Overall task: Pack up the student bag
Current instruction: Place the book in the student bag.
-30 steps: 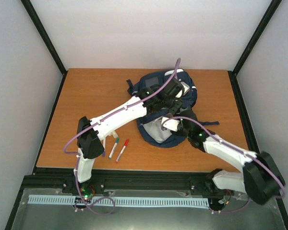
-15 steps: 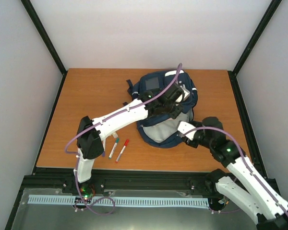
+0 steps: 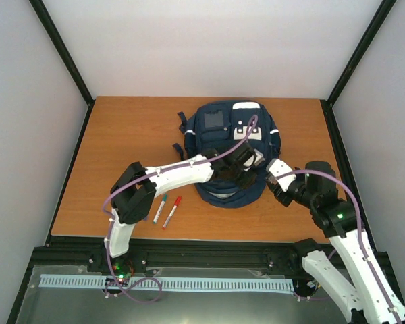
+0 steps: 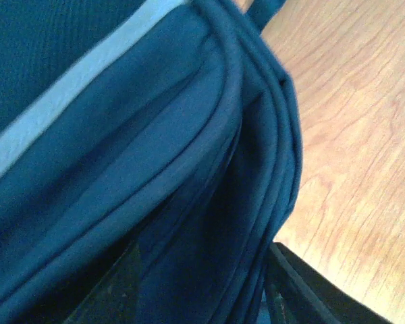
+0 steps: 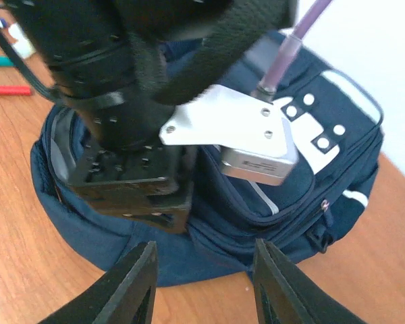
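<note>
three pens (image 3: 160, 208) lie unpacked at the bag's (image 3: 219, 135) eight o'clock; left gripper (image 4: 202, 297) released over its edge, right gripper (image 5: 202, 283) spread, empty.

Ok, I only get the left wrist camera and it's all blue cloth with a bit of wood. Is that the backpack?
Observer: Yes. The top camera shows the whole navy backpack lying flat near the middle of the table.
Operator: Where's the other arm?
Observer: The right gripper hangs close to the bag's right side in the top view, jaws open, nothing in them.
Operator: Is there stuff not packed yet?
Observer: A blue-capped marker, a green-capped marker and a red-capped marker lie side by side on the table, left of the bag.
</note>
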Robot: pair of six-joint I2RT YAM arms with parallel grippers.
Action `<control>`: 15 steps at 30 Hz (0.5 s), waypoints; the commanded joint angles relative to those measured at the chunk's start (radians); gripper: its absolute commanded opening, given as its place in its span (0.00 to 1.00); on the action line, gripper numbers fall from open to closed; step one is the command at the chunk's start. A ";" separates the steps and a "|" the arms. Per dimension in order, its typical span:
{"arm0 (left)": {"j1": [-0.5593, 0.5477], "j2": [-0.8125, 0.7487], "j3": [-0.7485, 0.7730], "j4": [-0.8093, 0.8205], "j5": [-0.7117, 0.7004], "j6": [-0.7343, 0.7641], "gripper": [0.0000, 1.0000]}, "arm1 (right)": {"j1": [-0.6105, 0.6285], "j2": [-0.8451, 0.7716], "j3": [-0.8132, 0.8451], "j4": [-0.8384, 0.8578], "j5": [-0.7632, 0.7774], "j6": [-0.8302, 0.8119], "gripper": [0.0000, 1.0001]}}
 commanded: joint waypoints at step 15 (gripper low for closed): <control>0.046 -0.658 -0.710 0.208 -0.364 -0.312 0.97 | -0.060 0.396 0.013 0.120 -0.203 0.028 0.48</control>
